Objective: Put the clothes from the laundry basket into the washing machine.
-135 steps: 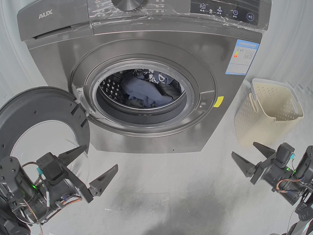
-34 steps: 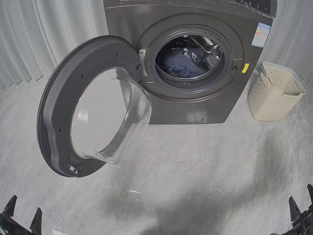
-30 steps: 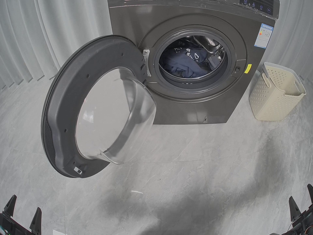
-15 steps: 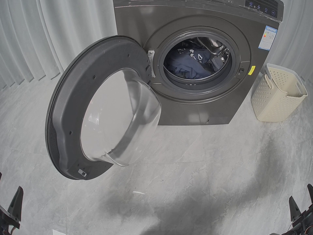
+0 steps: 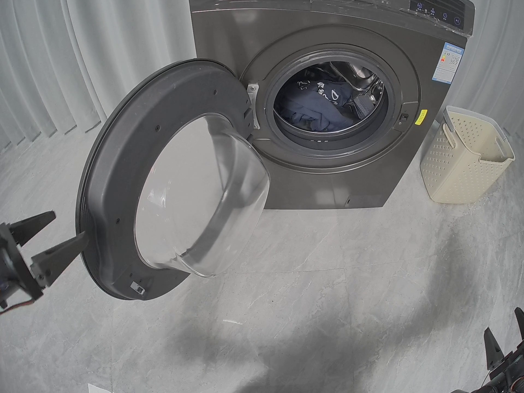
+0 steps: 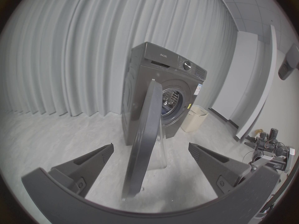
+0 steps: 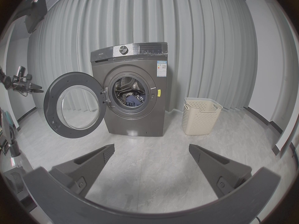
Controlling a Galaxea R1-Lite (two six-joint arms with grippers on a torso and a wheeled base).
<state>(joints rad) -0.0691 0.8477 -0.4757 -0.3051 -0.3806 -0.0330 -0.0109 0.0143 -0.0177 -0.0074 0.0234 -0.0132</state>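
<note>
Jaws of left gripper [image 5: 71, 224] and right gripper [image 7: 150, 147] gape wide, empty, left near the washing machine door [image 5: 109, 192].

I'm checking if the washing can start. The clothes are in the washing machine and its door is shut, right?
Not quite. The clothes are in the washing machine, but its door is swung wide open, not shut; the head view shows it.

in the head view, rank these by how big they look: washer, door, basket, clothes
1. washer
2. door, swung open nearer the camera, which enlarges it
3. basket
4. clothes
</note>
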